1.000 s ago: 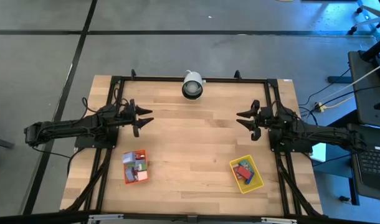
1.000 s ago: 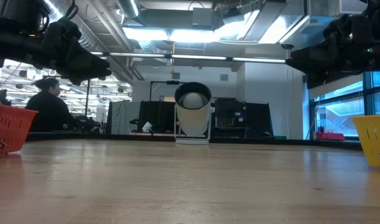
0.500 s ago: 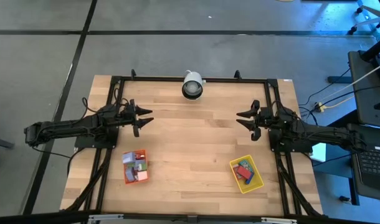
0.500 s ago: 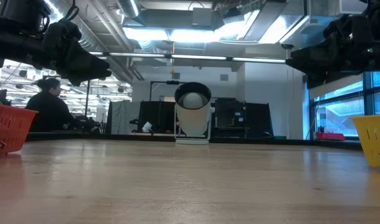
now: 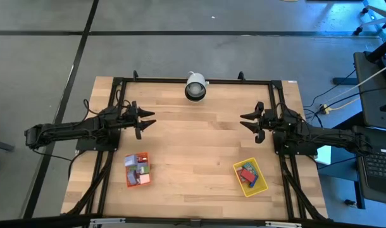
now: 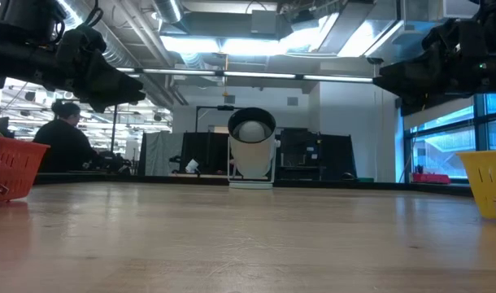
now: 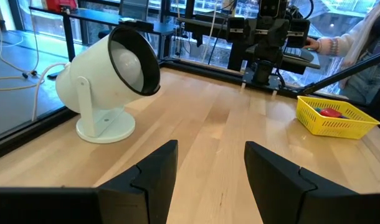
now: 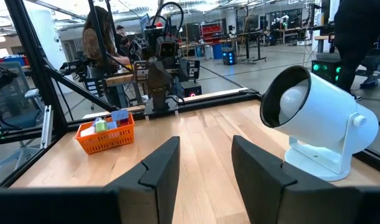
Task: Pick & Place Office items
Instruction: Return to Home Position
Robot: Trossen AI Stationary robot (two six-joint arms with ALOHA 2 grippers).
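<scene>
Several small blocky office items in red, blue, lilac and green lie in the orange tray near the table's near-left part; the same tray shows in the right wrist view. A few red and teal pieces lie in the yellow tray at the near right, which is the yellow tray in the left wrist view. My left gripper hovers open at the left side, raised above the table. My right gripper hovers open at the right side, facing it.
A white lamp stands at the middle of the far edge. Black frame rails run along the table's sides. Bare wood lies between the grippers and trays. A person sits in the room beyond.
</scene>
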